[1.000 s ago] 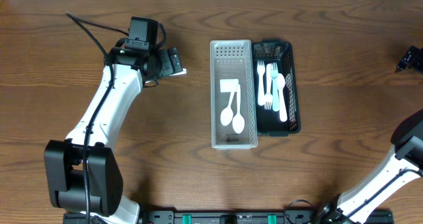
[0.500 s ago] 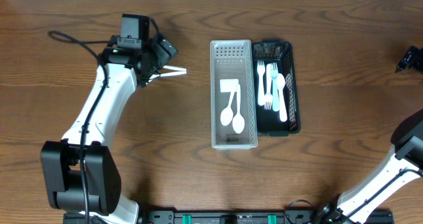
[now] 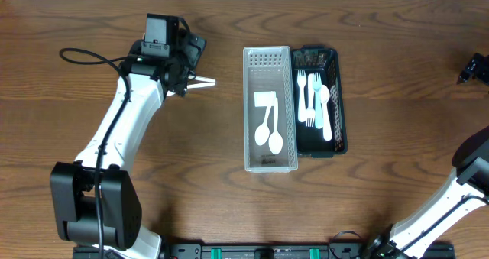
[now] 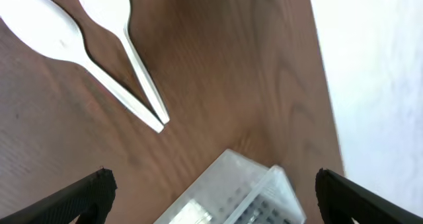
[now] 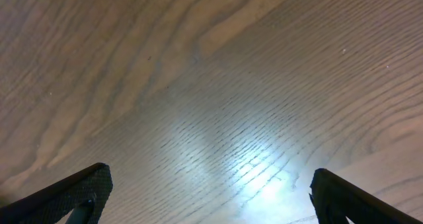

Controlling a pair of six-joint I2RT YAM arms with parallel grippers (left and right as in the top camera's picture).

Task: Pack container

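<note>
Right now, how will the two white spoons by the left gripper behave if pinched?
Probably very light: the white spoons look thin plastic. They lie flat on the smooth wooden table, so likely to skid when nudged. Their handle ends nearly meet; both may shift together.

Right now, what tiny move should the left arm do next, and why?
Probably ease the open left tool forward and down over the two white spoons, then close on their handles. The spoons lie on the table, outside the clear bin, and the tool holds nothing.
</note>
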